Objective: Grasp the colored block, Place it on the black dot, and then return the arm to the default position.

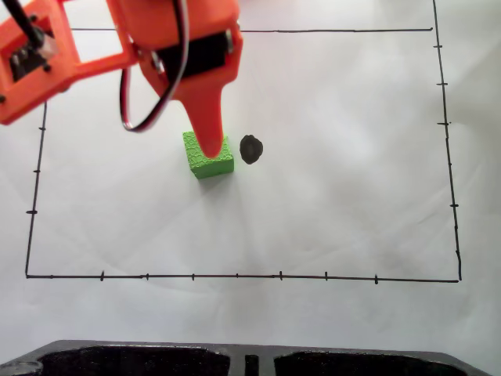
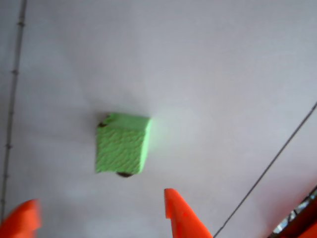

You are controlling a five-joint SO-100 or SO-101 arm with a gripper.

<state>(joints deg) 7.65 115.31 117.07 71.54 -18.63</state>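
The colored block (image 1: 205,160), a bright green cube, sits on the white paper just left of the black dot (image 1: 250,149) in the fixed view, apart from it by a narrow gap. The orange arm (image 1: 156,39) reaches in from the top left, and its pointed finger (image 1: 207,117) hangs in front of the block's top. In the wrist view the block (image 2: 122,144) lies beyond my gripper (image 2: 99,196). Both orange fingertips (image 2: 181,213) stand wide apart at the bottom edge with nothing between them. Thin dark slivers peek out at the block's edges there.
A hand-drawn black border with tick marks (image 1: 235,276) frames the white paper (image 1: 337,196). A dark object (image 1: 250,362) runs along the near edge of the fixed view. Black and red-white cables (image 1: 153,110) loop down beside the finger.
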